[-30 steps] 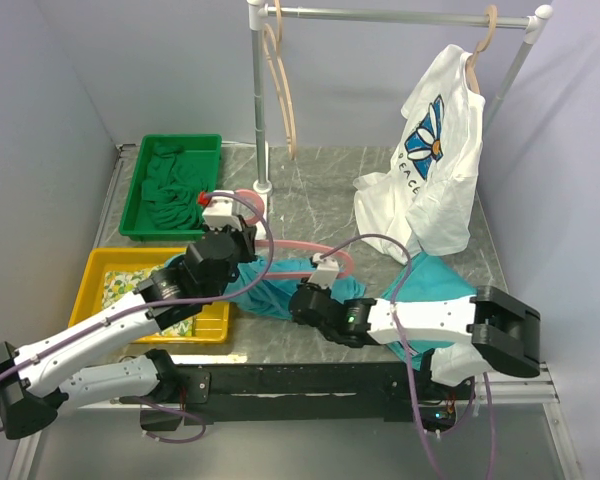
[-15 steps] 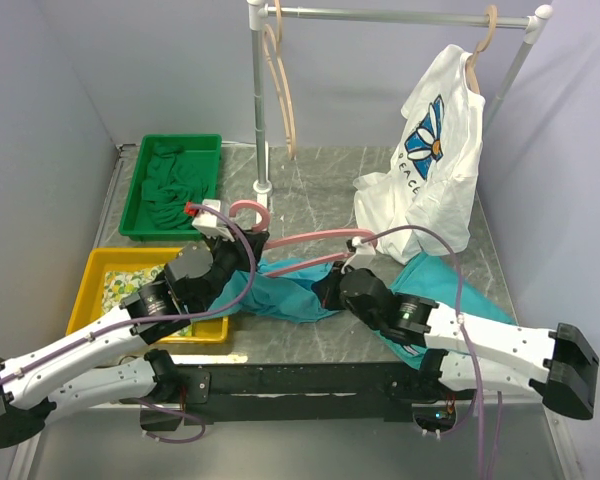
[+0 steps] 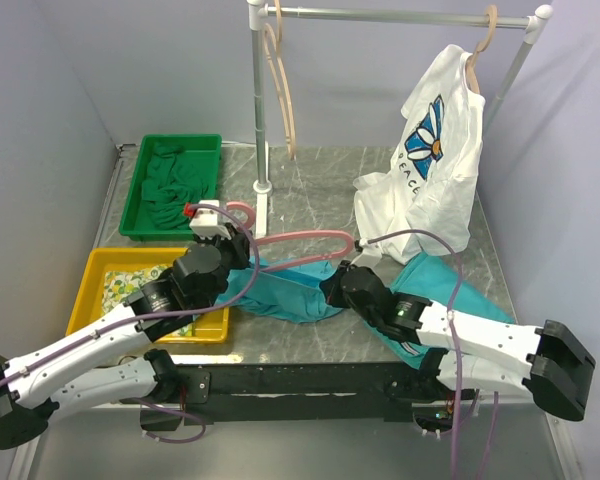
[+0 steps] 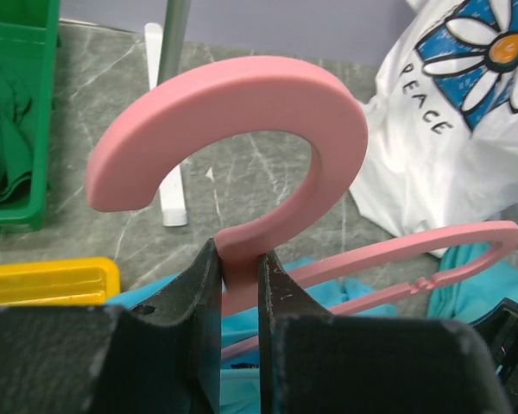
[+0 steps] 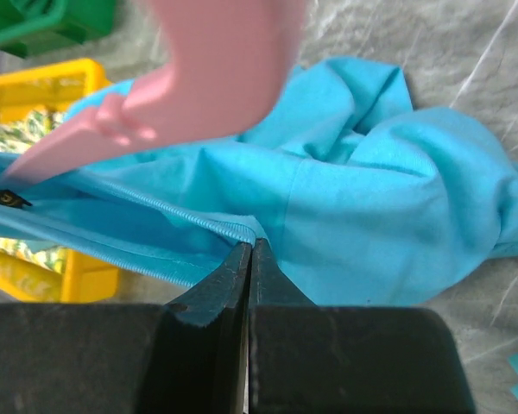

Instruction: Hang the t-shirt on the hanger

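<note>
The turquoise t-shirt (image 3: 285, 292) lies bunched on the table between the two arms; it also fills the right wrist view (image 5: 363, 207). The pink hanger (image 3: 300, 238) stretches above it. My left gripper (image 3: 232, 240) is shut on the hanger's neck just below its curved hook (image 4: 242, 95), in the left wrist view (image 4: 240, 263). My right gripper (image 3: 337, 283) is shut on the ribbed collar edge of the t-shirt, in the right wrist view (image 5: 249, 248), with the hanger's arm (image 5: 173, 103) blurred just above it.
A white flower-print t-shirt (image 3: 435, 150) hangs on the rack (image 3: 400, 16) at back right. Wooden hangers (image 3: 280, 80) hang at the rack's left post. A green bin (image 3: 140, 190) of dark cloth and a yellow bin (image 3: 95, 275) stand at the left.
The right arm swung out to the right and its gripper pulled the t-shirt's collar rightward. The left gripper with the hanger stayed nearly in place.
</note>
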Available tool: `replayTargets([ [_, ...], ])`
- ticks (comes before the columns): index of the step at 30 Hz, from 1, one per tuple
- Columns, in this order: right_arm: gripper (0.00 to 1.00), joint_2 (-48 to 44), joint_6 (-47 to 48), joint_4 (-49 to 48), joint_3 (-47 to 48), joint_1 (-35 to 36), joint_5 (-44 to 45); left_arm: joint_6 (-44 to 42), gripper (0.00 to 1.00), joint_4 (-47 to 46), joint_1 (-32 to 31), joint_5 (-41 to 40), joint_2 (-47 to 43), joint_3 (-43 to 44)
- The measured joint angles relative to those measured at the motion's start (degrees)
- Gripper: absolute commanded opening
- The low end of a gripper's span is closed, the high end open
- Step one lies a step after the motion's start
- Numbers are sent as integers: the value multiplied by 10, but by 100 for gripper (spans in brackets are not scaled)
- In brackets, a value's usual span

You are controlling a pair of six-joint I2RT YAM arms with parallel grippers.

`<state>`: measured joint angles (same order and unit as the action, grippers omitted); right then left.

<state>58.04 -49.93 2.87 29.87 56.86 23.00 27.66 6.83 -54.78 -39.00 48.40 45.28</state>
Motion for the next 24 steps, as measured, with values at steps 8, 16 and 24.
replayTargets([
  [8, 0, 10, -25, -10, -9, -1, -5, 4, 1, 19, 0, -21, 0, -13],
  [16, 0, -29, -43, -16, -29, -21, -11, 19, 1, 30, -1, -29, -30, -20],
  [24, 0, -67, -24, -7, -24, -96, -51, 20, 1, 39, -2, -25, -45, -19],
])
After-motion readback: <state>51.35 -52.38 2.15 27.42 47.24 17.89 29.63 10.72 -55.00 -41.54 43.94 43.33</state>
